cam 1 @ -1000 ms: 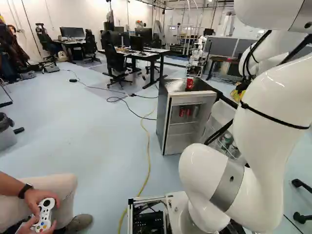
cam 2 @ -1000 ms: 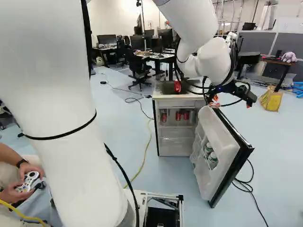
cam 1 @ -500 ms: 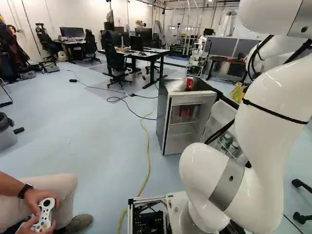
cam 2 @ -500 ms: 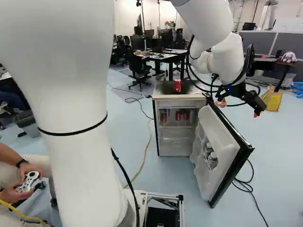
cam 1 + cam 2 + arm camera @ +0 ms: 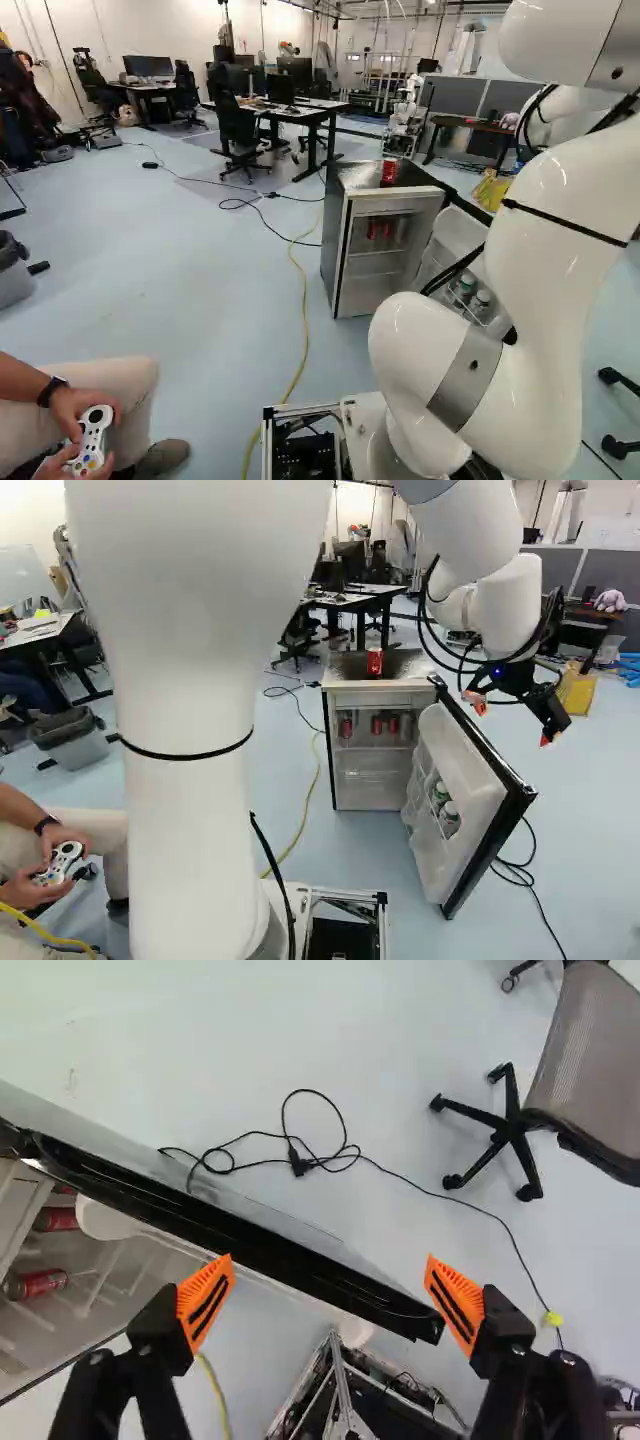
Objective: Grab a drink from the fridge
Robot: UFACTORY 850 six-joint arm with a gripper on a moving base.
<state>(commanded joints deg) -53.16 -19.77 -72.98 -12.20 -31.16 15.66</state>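
A: Anyone got eyes on that pincer [image 5: 512, 722]?

B: Yep, it's up by the fridge's [image 5: 380, 699] open door [image 5: 480, 825], on the side away from the shelves. Fingers are spread wide apart, so it's open.

A: Cool, and the drinks?

B: Few red cans [image 5: 376, 726] inside the fridge, one red can [image 5: 375, 662] sitting on top of it, plus bottles [image 5: 449, 818] in its door rack. Black cable [image 5: 298, 1163] on the floor near the fridge door too, lol.

Fridge top [image 5: 415, 666]: is bearing a red can [image 5: 375, 662]
Shelf [image 5: 370, 748]: is holding red cans [image 5: 377, 725]
Door rack [image 5: 429, 814]: is carrying containers [image 5: 449, 820]
Floor [image 5: 200, 270]: is supporting fridge [image 5: 336, 240], yellow cable [image 5: 304, 320], black cable [image 5: 520, 873]
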